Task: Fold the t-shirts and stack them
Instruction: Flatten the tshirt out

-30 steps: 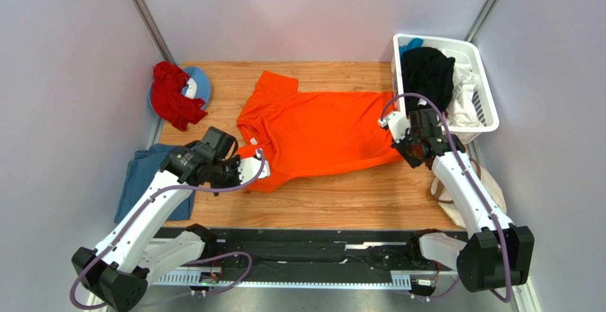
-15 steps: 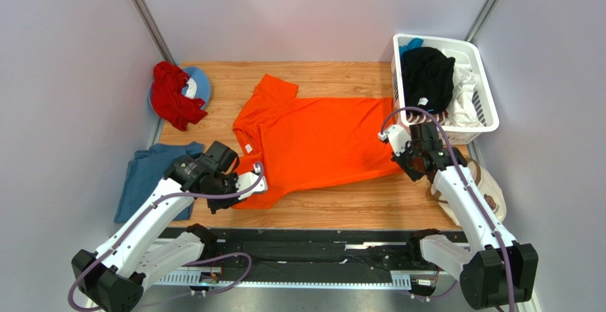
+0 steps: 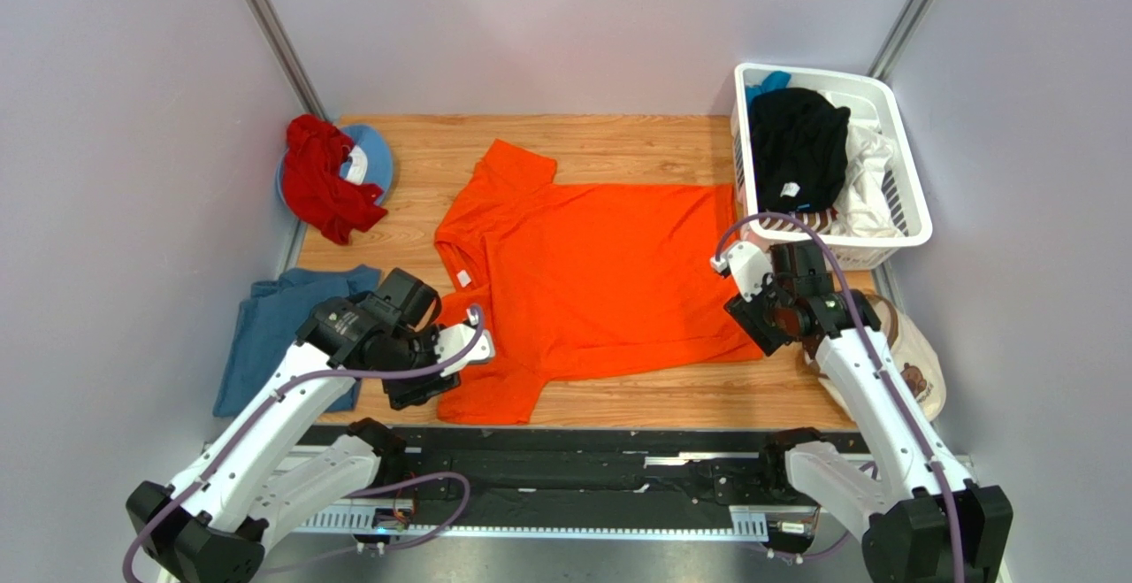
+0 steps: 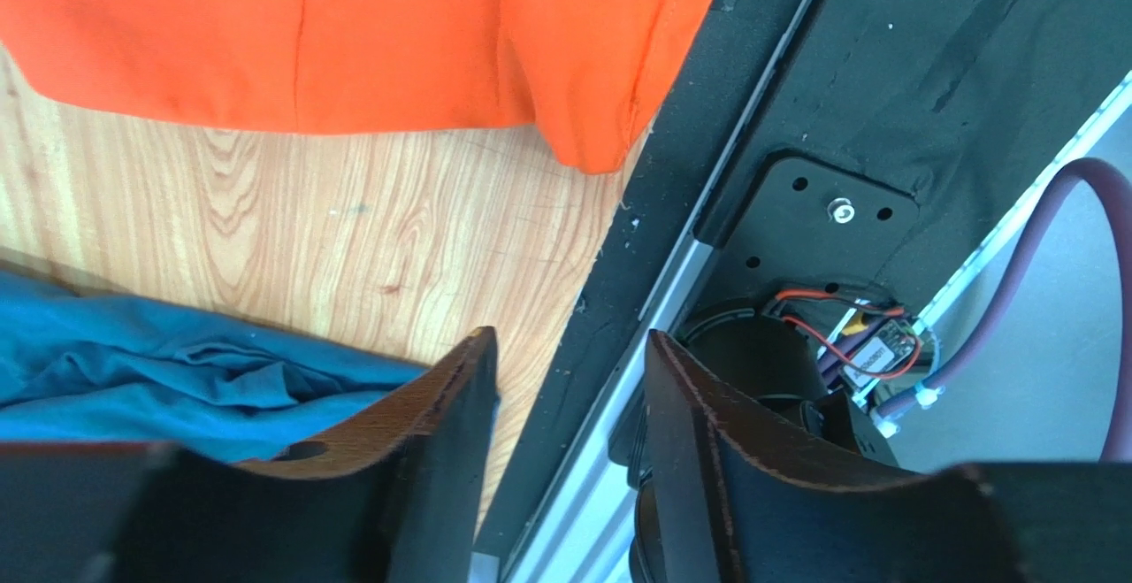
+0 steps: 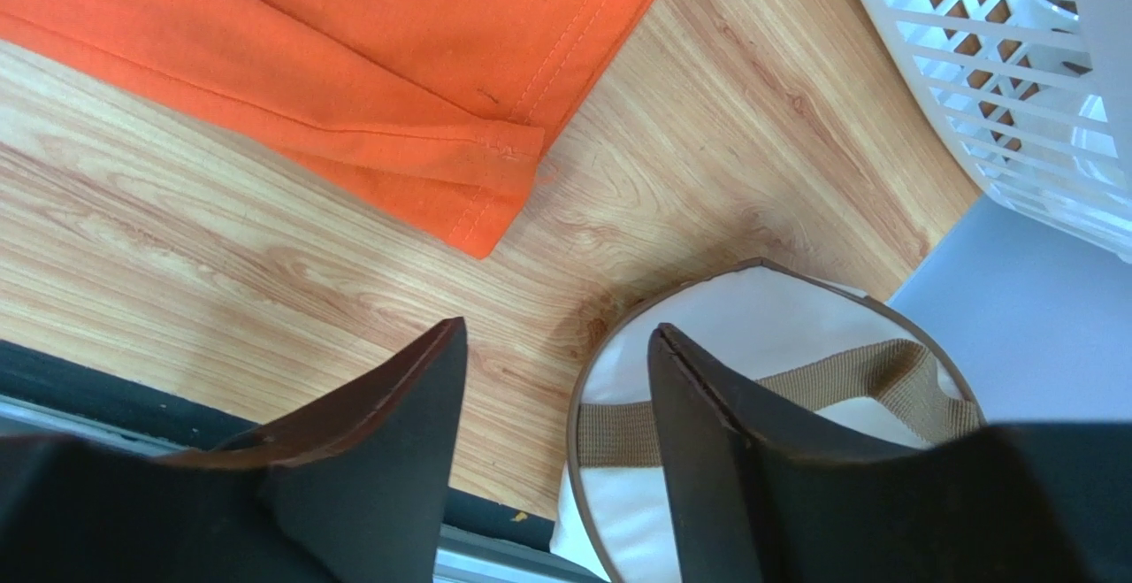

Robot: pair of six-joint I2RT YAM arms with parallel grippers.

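The orange t-shirt (image 3: 585, 278) lies spread flat in the middle of the wooden table, collar to the left, one sleeve reaching the near edge. My left gripper (image 3: 463, 348) hovers at that near sleeve, open and empty; in the left wrist view (image 4: 565, 344) the orange cloth (image 4: 332, 26) lies beyond its tips. My right gripper (image 3: 742, 302) stands open just off the shirt's near right hem corner (image 5: 478, 198), apart from it (image 5: 558, 331). A blue t-shirt (image 3: 273, 331) lies folded at the left edge. Black (image 3: 797, 145) and white (image 3: 870, 185) t-shirts fill the basket.
The white laundry basket (image 3: 914, 172) stands at the back right. A red garment (image 3: 326, 185) lies on a light blue disc (image 3: 372, 156) at the back left. A beige bag (image 3: 917, 358) sits at the table's near right corner. The black rail (image 3: 598, 464) runs along the near edge.
Both arms dragged the orange t-shirt toward the near edge, laying it flatter. Both grippers have now opened and let go of it.
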